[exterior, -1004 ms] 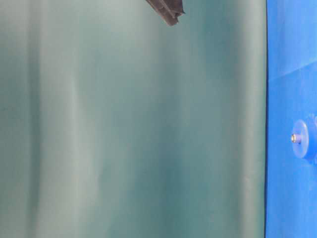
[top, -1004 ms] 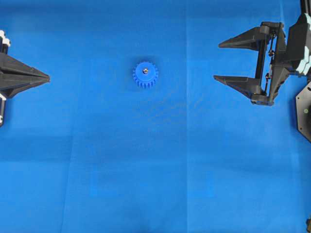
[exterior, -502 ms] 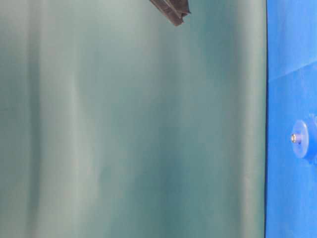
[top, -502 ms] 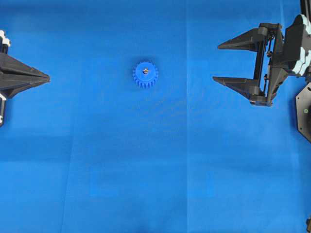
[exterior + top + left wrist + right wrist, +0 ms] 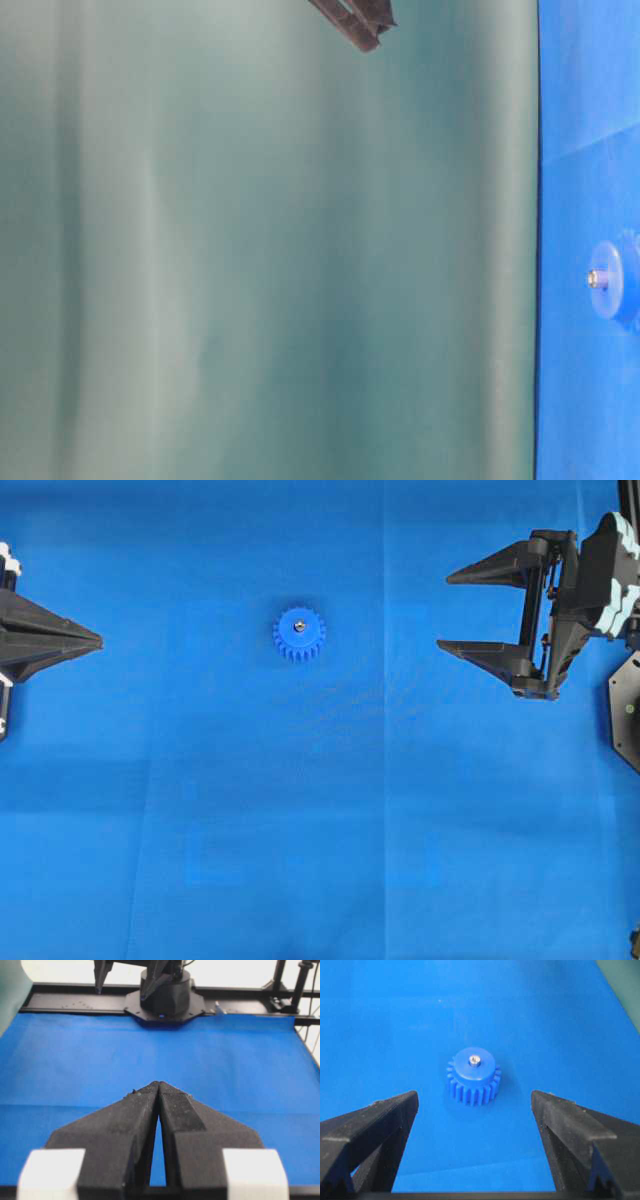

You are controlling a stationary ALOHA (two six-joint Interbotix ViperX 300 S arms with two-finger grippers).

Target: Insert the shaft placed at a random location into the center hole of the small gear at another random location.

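Observation:
The small gear (image 5: 299,636) is a blue toothed wheel lying flat on the blue mat, left of centre. The shaft (image 5: 299,626) shows as a silvery dot in the middle of its hub and covers the center hole. In the right wrist view the gear (image 5: 472,1080) lies ahead with the shaft (image 5: 474,1061) standing in it. My right gripper (image 5: 443,612) hangs open far to the gear's right, with nothing between its fingers (image 5: 380,1120). My left gripper (image 5: 98,638) is shut and empty at the left edge, its tips (image 5: 159,1084) pressed together.
A blue mat (image 5: 320,830) covers the table. A green backdrop (image 5: 270,260) fills most of the table-level view, where the gear (image 5: 607,280) shows at the right edge. The right arm's black base (image 5: 165,997) stands at the mat's far side.
My right gripper has drifted slightly, staying open. The gear, the shaft and my left gripper have not moved.

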